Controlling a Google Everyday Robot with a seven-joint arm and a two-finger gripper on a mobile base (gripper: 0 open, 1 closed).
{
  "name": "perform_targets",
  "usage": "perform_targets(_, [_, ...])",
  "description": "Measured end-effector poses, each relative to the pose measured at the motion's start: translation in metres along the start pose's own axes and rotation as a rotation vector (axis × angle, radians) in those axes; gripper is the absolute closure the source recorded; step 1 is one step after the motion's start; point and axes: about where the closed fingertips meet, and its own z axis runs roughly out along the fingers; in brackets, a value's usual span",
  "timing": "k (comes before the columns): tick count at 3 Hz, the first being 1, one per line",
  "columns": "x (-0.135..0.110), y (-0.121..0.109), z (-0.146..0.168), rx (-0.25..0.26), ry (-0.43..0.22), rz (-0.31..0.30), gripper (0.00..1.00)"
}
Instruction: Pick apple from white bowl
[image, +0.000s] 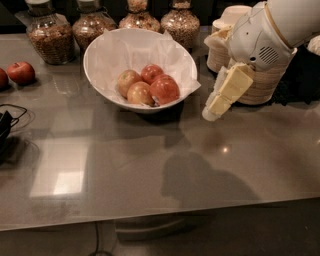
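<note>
The white bowl (102, 52) stands at the back middle of the grey table, lined with crinkled white paper. Several apples lie in it. The largest apple (164, 90), glossy red-orange, rests at the front right of the group. A smaller deep-red apple (151, 71) lies behind it, and two paler apples (128, 80) lie to its left. My gripper (212, 112) hangs from the white arm at the upper right. It points down and to the left, just right of the bowl's rim and above the table. It holds nothing that I can see.
Stacks of small off-white paper bowls (260, 86) stand behind the arm at the right. Several glass jars (47, 37) line the back edge. Two loose red apples (21, 73) lie at the far left. A black cable (9, 127) lies at the left edge.
</note>
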Motion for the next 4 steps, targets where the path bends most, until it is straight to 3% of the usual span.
perform_targets(1, [-0.001,-0.005,0.019,-0.026,-0.001,-0.011,0.10])
perform_targets(3, [-0.002,-0.010,0.044,-0.052,-0.012,-0.002,0.12])
perform_targets(4, [-0.002,-0.010,0.044,-0.052,-0.012,-0.002,0.00])
